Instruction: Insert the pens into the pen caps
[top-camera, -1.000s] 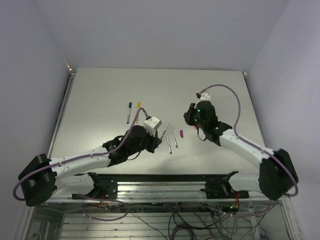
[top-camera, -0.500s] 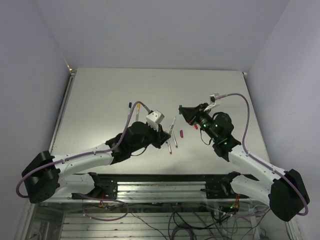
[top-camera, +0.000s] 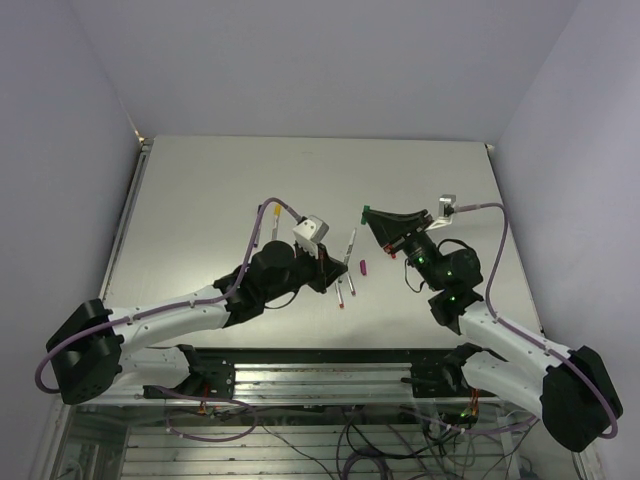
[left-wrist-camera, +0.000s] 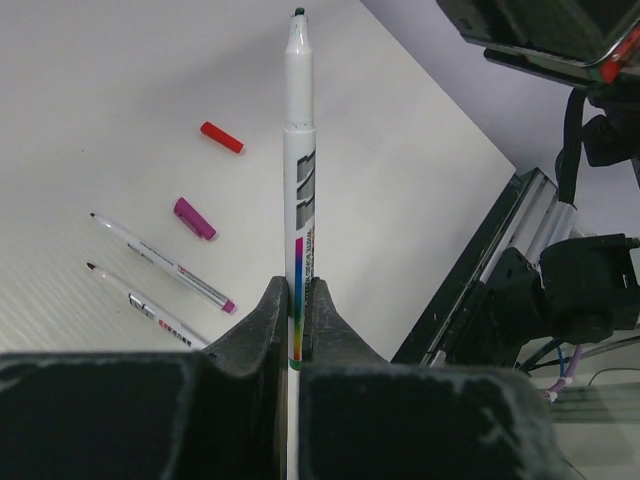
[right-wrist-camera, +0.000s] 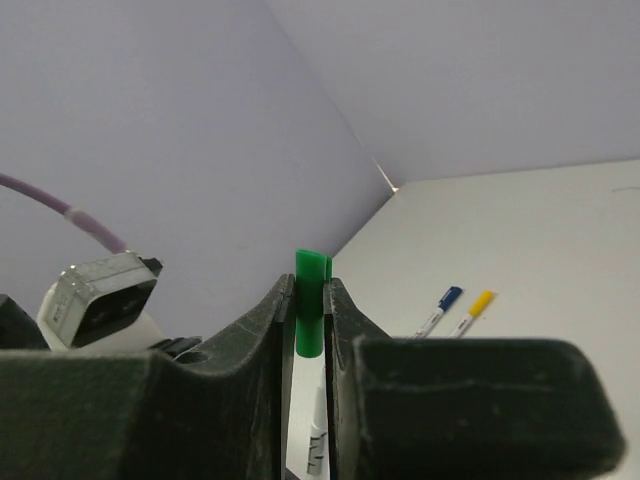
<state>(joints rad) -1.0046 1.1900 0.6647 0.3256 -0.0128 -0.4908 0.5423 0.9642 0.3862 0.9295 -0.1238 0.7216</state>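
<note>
My left gripper is shut on a grey-white pen with a dark tip, held off the table and pointing at my right gripper. In the top view the left gripper holds the pen slanting up and to the right. My right gripper is shut on the green cap, seen in the top view just above the pen's tip. The pen's tip shows just short of the cap, apart from it. Two uncapped pens, a magenta cap and a red cap lie on the table.
A blue-capped pen and a yellow-capped pen lie side by side farther back on the table, partly behind my left arm in the top view. The metal rail runs along the near table edge.
My right gripper has risen and tilted over with the green cap, facing the left gripper. My left gripper has moved right and up a little with the pen.
</note>
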